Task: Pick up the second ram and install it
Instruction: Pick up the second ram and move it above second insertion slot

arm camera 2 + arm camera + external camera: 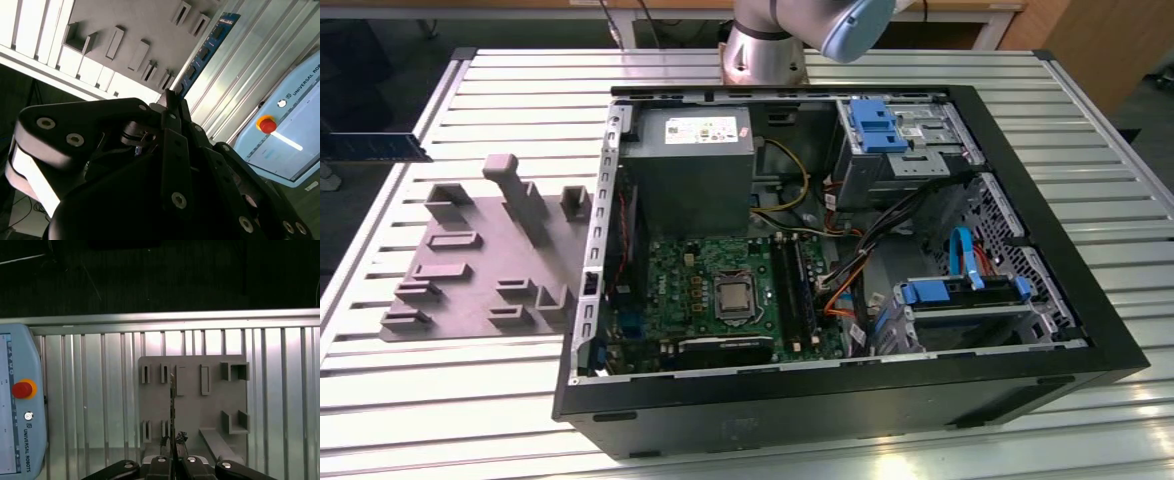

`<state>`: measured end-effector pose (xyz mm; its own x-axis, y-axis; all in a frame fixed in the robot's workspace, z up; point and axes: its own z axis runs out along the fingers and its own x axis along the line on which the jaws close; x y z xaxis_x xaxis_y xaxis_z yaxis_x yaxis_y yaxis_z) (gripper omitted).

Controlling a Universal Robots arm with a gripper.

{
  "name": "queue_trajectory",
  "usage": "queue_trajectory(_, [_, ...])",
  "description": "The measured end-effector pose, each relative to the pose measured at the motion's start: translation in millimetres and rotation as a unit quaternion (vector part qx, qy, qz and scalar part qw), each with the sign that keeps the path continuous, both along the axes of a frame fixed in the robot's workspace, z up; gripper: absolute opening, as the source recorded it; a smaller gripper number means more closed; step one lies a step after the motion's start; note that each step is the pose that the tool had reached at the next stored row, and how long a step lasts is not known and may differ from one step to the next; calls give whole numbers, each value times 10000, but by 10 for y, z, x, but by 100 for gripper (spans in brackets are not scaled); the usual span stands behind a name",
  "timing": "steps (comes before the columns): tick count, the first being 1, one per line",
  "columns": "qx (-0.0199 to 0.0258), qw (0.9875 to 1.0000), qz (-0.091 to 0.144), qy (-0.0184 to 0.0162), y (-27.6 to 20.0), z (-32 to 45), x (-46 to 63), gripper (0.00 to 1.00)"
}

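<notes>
Claw [173,441] around second ram [204,55], over slatted table [90,405]

1 ram [204,52], 1 fixture [480,260], 1 computer [787,410]

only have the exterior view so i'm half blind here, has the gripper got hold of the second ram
observer: yes. In the first wrist view the gripper is shut on the second ram, which shows edge-on as a thin dark line.
operator: where is it over
observer: beyond the stick lies the grey fixture on the slatted table, with the stick lined up between two of its slots.
operator: anything else close by
observer: a teach pendant with a red button lies on the table beside the fixture, apart from it.
</notes>
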<state>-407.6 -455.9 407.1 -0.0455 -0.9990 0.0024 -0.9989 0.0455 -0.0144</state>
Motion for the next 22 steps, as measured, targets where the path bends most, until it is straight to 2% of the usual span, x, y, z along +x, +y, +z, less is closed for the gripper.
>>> queue_trajectory(10, [-1,10000,1,2,0,12,12,14])
queue_trajectory(22, [0,10000,0,1,0,10,256,14])
